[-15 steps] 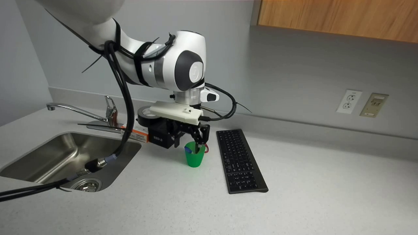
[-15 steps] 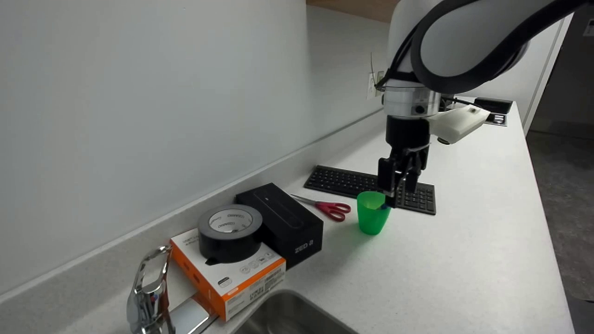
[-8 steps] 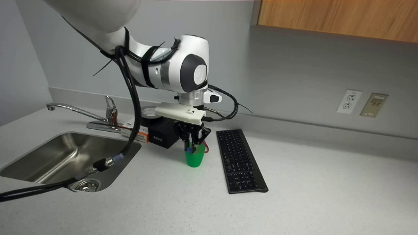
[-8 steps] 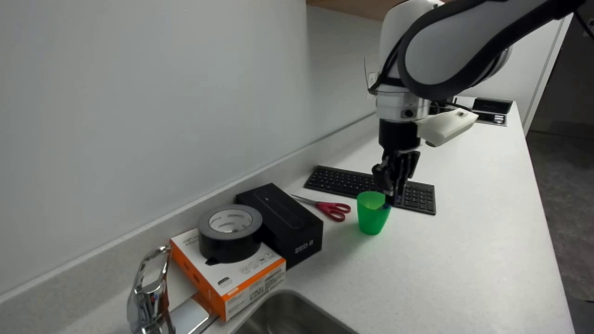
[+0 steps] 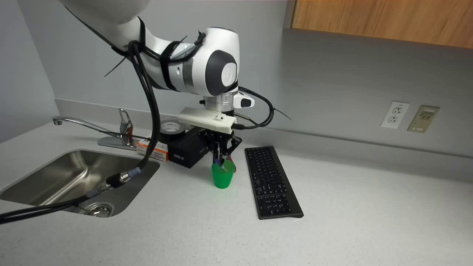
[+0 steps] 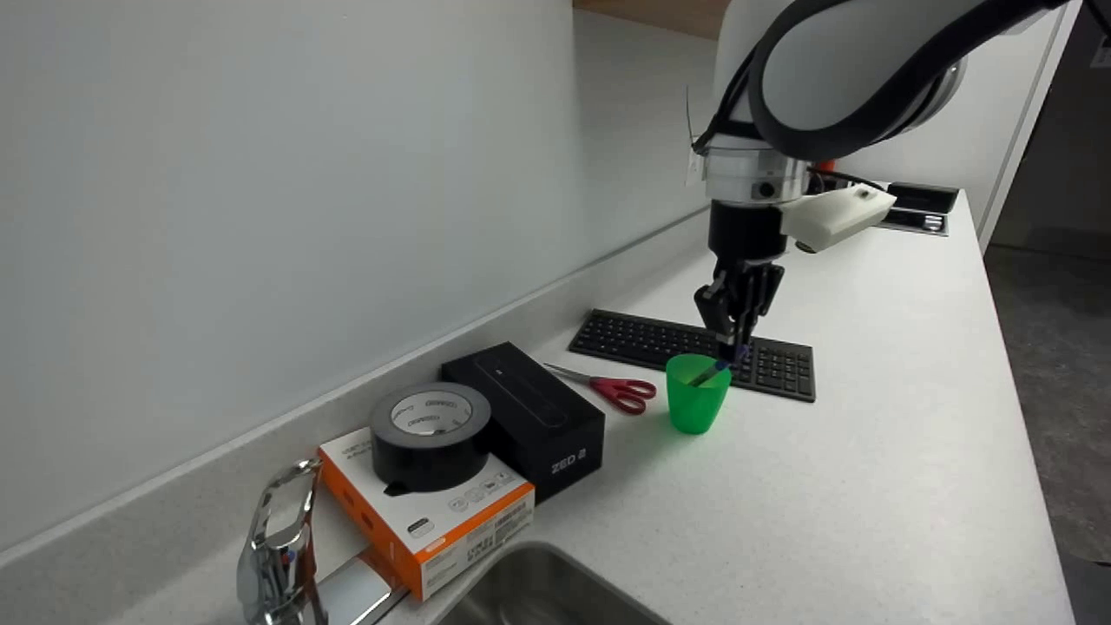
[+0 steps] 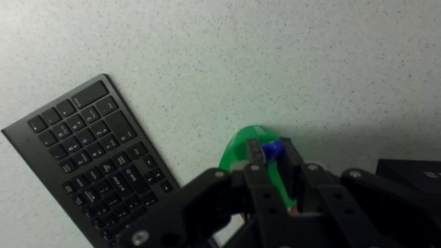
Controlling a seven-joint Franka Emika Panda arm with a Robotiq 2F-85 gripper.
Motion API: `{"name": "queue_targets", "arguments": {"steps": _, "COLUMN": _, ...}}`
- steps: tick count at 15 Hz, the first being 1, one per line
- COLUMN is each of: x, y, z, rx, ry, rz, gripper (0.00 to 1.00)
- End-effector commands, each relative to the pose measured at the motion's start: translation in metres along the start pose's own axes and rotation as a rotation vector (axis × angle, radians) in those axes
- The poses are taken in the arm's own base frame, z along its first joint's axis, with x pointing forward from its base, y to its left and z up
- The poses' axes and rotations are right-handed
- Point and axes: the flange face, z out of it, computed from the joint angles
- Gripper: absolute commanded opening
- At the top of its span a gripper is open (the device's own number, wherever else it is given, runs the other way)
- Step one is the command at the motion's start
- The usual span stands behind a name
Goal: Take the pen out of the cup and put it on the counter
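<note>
The pen [image 6: 710, 373] leans at a slant, its lower part inside the green cup [image 6: 694, 408] and its blue end above the rim. My gripper [image 7: 272, 148] is shut on that blue end [image 7: 274, 151], which shows between the two fingertips in the wrist view. In an exterior view the gripper [image 5: 218, 161] stands just over the rim of the cup [image 5: 222, 178]. The pen's lower tip is hidden by the cup wall. Whether the cup's base rests fully on the pale counter [image 5: 332, 221] I cannot tell.
Beside the cup lies a black keyboard [image 5: 271, 181]. Red-handled scissors [image 6: 621, 391] lie near a black box [image 6: 538, 417]. A tape roll [image 6: 430, 438] sits on a white and orange box [image 6: 469, 521]. The steel sink [image 5: 107, 166] and tap [image 5: 125, 127] are close by.
My jaws have closed on the pen and the gripper has risen slightly. More of the pen's shaft now shows above the cup. The cup has shifted a little.
</note>
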Motion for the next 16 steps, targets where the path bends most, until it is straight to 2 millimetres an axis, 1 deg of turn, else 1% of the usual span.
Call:
{"name": "queue_targets", "arguments": {"steps": 1, "x": -0.044, "y": -0.002, "z": -0.046, "rx": 0.036, "ry": 0.098, "rz": -0.065, "gripper": 0.04}}
{"name": "queue_targets", "arguments": {"steps": 2, "x": -0.054, "y": -0.005, "z": -0.056, "rx": 0.04, "ry": 0.127, "rz": -0.094, "gripper": 0.04}}
{"name": "queue_targets", "arguments": {"steps": 3, "x": -0.07, "y": -0.01, "z": -0.066, "rx": 0.039, "ry": 0.163, "rz": -0.133, "gripper": 0.04}}
{"name": "queue_targets", "arguments": {"steps": 4, "x": -0.08, "y": -0.015, "z": -0.072, "rx": 0.044, "ry": 0.19, "rz": -0.168, "gripper": 0.04}}
{"name": "queue_targets", "arguments": {"steps": 5, "x": -0.091, "y": -0.023, "z": -0.076, "rx": 0.044, "ry": 0.213, "rz": -0.196, "gripper": 0.04}}
{"name": "queue_targets", "arguments": {"steps": 7, "x": -0.104, "y": -0.047, "z": -0.074, "rx": 0.048, "ry": 0.234, "rz": -0.249, "gripper": 0.04}}
{"name": "queue_targets", "arguments": {"steps": 8, "x": -0.103, "y": -0.063, "z": -0.066, "rx": 0.046, "ry": 0.255, "rz": -0.255, "gripper": 0.04}}
{"name": "queue_targets", "arguments": {"steps": 10, "x": -0.1, "y": -0.092, "z": -0.043, "rx": 0.04, "ry": 0.279, "rz": -0.291, "gripper": 0.04}}
{"name": "queue_targets", "arguments": {"steps": 12, "x": -0.091, "y": -0.115, "z": -0.011, "rx": 0.026, "ry": 0.287, "rz": -0.318, "gripper": 0.04}}
{"name": "queue_targets", "arguments": {"steps": 14, "x": -0.084, "y": -0.129, "z": 0.021, "rx": 0.003, "ry": 0.266, "rz": -0.35, "gripper": 0.04}}
{"name": "queue_targets", "arguments": {"steps": 16, "x": -0.077, "y": -0.136, "z": 0.051, "rx": -0.032, "ry": 0.233, "rz": -0.378, "gripper": 0.04}}
